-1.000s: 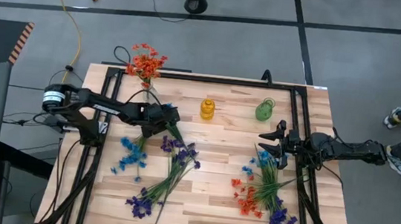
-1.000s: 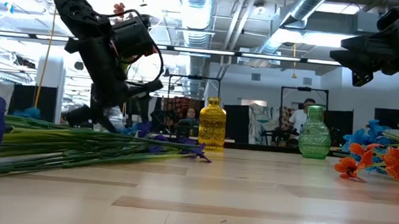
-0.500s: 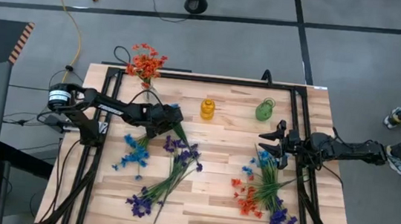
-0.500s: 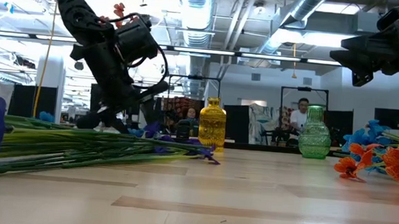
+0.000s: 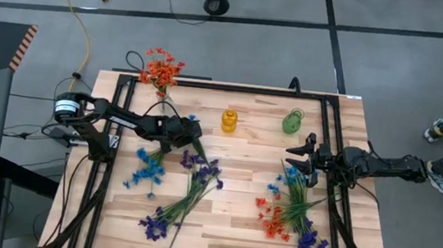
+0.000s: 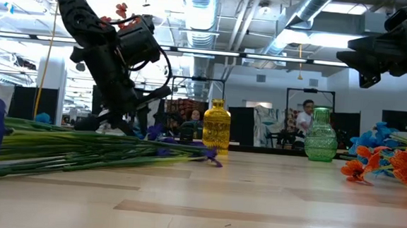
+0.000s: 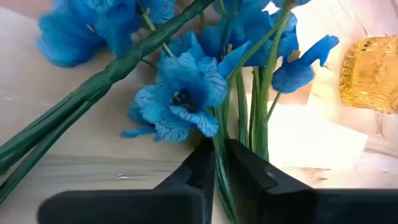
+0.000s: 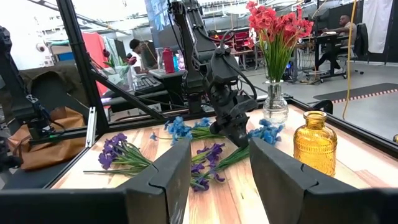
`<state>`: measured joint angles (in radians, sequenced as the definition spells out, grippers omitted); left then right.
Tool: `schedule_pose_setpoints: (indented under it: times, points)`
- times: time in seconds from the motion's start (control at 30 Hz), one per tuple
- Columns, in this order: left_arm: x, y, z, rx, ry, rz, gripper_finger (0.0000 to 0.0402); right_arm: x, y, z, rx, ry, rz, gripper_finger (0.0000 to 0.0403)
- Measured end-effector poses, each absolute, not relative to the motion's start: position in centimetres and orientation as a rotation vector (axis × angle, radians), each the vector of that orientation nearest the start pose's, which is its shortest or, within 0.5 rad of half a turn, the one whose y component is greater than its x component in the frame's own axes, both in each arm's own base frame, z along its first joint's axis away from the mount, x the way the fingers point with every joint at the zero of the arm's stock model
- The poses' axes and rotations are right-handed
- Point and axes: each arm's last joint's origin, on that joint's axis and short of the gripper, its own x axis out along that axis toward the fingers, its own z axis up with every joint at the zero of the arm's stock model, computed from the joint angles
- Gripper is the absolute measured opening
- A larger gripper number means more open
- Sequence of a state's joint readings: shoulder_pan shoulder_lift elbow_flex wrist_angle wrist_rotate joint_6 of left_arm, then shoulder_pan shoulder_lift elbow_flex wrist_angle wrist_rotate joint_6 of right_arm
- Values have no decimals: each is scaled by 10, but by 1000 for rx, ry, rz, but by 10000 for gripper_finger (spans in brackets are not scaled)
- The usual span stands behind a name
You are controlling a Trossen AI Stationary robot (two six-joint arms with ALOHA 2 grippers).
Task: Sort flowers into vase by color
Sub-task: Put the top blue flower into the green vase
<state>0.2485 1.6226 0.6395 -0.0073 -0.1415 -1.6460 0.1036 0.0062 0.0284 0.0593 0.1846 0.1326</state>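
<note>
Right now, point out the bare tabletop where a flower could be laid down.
Bare wood runs down the middle, below the yellow vase and green vase, between the purple sprigs and the mixed flower pile. The left side around the blue sprig is crowded.

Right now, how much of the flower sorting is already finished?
Done: orange flowers stand in the clear vase. In hand: the left gripper pinches a blue flower by its stem. Left: the yellow vase and green vase hold nothing; purple flowers lie on the table.
</note>
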Motion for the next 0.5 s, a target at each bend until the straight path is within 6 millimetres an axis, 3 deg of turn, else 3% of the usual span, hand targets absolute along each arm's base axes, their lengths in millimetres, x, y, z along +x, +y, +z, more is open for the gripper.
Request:
schedule_pose_setpoints:
  times: [0.3, 0.5]
  points:
    - [262, 72, 125, -1422, 447, 1045, 3, 95, 5, 179, 145, -95, -74, 191]
    - [260, 71, 145, -1323, 375, 1003, 1, 95, 5, 184, 153, -142, -71, 191]
